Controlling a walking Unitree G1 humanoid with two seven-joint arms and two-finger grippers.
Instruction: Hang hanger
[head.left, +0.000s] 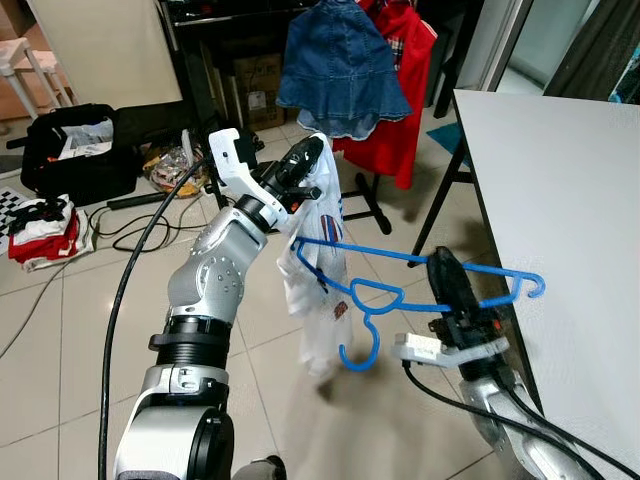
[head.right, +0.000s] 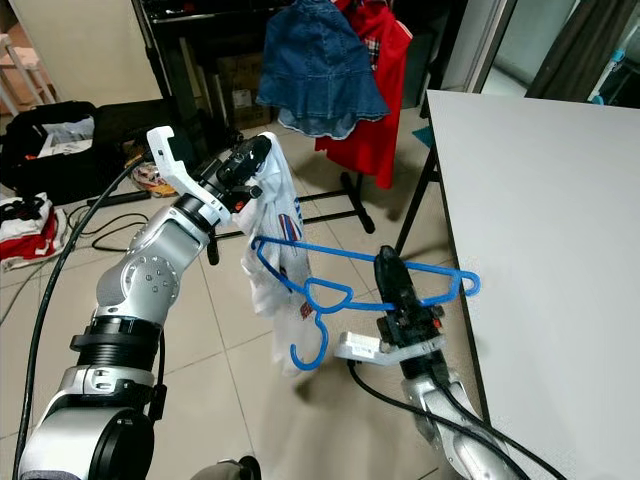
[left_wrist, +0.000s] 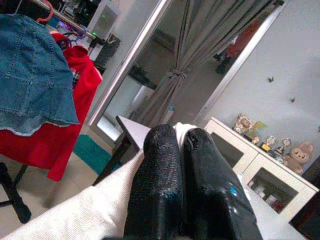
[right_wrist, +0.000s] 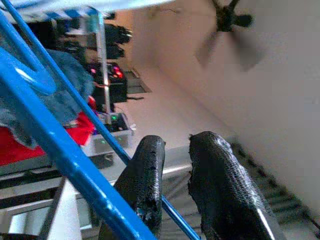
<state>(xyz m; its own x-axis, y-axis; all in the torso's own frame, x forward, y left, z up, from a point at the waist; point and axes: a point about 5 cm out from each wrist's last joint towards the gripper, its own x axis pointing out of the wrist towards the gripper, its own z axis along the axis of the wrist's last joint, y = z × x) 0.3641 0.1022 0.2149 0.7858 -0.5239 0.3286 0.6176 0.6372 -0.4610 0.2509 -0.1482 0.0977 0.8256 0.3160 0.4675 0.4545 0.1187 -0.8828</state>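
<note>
My left gripper (head.left: 312, 152) is raised in front of me and shut on the top edge of a white shirt (head.left: 318, 290), which hangs limp below it. In the left wrist view both black fingers (left_wrist: 162, 165) press together with white cloth under them. The blue plastic hanger (head.left: 372, 251) lies roughly level, one end in front of the shirt and its hook (head.left: 362, 352) pointing down. My right gripper (head.left: 442, 264) is shut on the hanger's bar near the other end, beside the table edge. The right wrist view has the blue bar (right_wrist: 60, 150) running past the fingers (right_wrist: 145, 175).
A white table (head.left: 570, 180) fills the right side. Behind the shirt stands a clothes rack with a denim skirt (head.left: 340, 70) and a red garment (head.left: 412, 95). On the tiled floor to the left lie a black bag (head.left: 75, 150), cables and folded clothes (head.left: 42, 228).
</note>
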